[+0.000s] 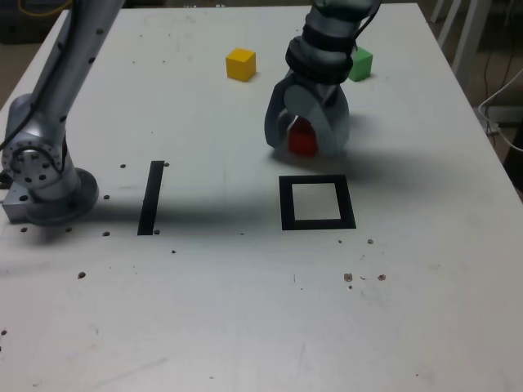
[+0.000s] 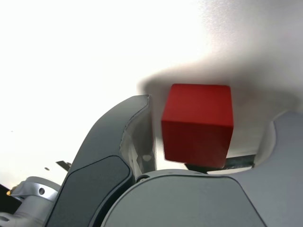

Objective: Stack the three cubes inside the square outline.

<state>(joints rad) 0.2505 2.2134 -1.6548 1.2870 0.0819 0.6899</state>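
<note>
Grey robot claw (image 1: 308, 135) lowered over the small red solid cube (image 2: 198, 124), its jaws parted on either side without yet clamping, apparently to lift it; the cube sits mid-desk just behind the empty black tape square outline (image 1: 317, 203).

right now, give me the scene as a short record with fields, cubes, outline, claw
red cube: on the table just behind the square outline, between the jaws of the claw
yellow cube: far side, alone, apart from the arm
green cube: far side, partly hidden behind the arm
square outline: nothing inside it
claw: lowered around the red cube, a gap visible on at least one side in the wrist view; grip not confirmed
stacked: none
</note>
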